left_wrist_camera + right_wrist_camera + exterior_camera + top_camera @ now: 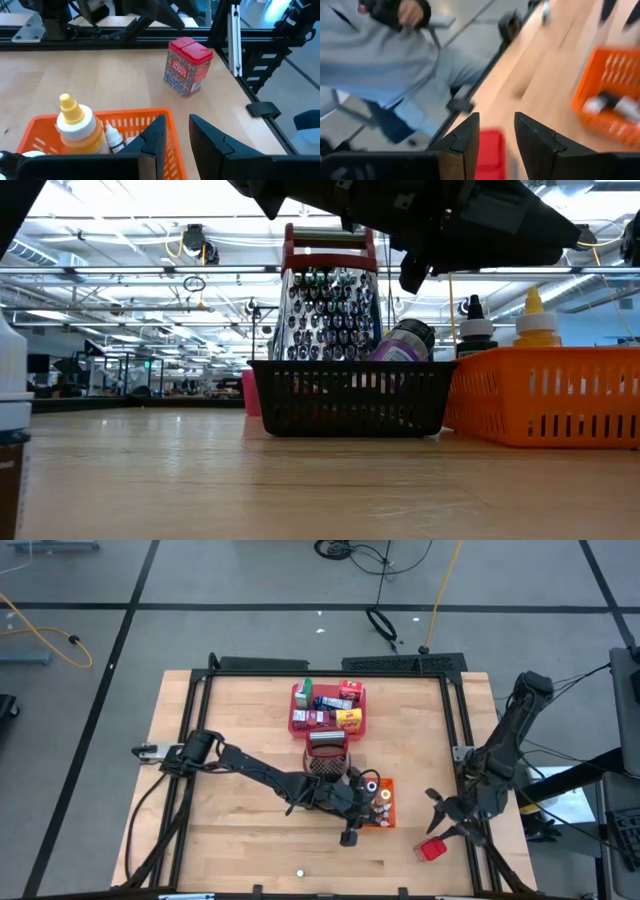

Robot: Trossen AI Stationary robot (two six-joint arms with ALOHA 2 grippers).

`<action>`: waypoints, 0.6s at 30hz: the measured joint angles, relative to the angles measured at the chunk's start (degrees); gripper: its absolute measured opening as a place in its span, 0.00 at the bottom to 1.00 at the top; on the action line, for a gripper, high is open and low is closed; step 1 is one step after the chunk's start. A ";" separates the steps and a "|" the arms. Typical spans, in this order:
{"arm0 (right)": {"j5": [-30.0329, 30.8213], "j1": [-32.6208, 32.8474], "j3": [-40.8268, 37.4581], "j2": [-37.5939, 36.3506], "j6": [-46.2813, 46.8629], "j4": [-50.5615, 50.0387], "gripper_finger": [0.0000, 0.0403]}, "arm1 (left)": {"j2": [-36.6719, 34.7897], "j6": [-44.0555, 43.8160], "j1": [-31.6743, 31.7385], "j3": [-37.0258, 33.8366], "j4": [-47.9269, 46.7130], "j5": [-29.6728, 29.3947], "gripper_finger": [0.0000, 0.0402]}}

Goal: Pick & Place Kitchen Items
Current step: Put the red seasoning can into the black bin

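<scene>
We're looking at the kitchen items first: a batch of small red, green and yellow packs point(328, 706) sits packed in the flat red tray point(296, 723) at the far-centre of the table point(230, 830). Just nearer to us, a steel box grater point(328, 305) w/ a red handle stands upright in the black wire basket point(350, 395), a purple-labelled bottle point(402, 340) leaning beside it. Right next to the basket is the orange bin point(388, 812), holding a yellow-capped squeeze bottle point(75, 125), a small dropper bottle point(113, 138) and a dark-capped bottle point(475, 325). One red tin point(431, 849) w/ a patterned label stands alone nr the right front edge of the table, well apart from the bin.

Left gripper point(174, 135) hovers over the bin's near wall, fingers parted a little, nothing between them – it's released, as far as we see. Right gripper point(496, 135) hangs directly above the red tin, jaws apart w/ the tin showing in the gap below; not gripping it.

Beyond the table's front edge, a person in a grey top point(380, 55) and blue trousers sits close by.
</scene>
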 joint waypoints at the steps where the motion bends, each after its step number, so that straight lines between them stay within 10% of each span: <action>1: -0.43 0.71 0.00 -0.05 1.65 -1.18 0.28 | 0.00 -0.43 0.00 0.00 0.00 -0.02 0.21; 18: -7.86 7.13 14.18 6.99 8.26 -12.91 0.12 | 0.00 -6.12 0.09 0.00 4.05 -7.72 0.21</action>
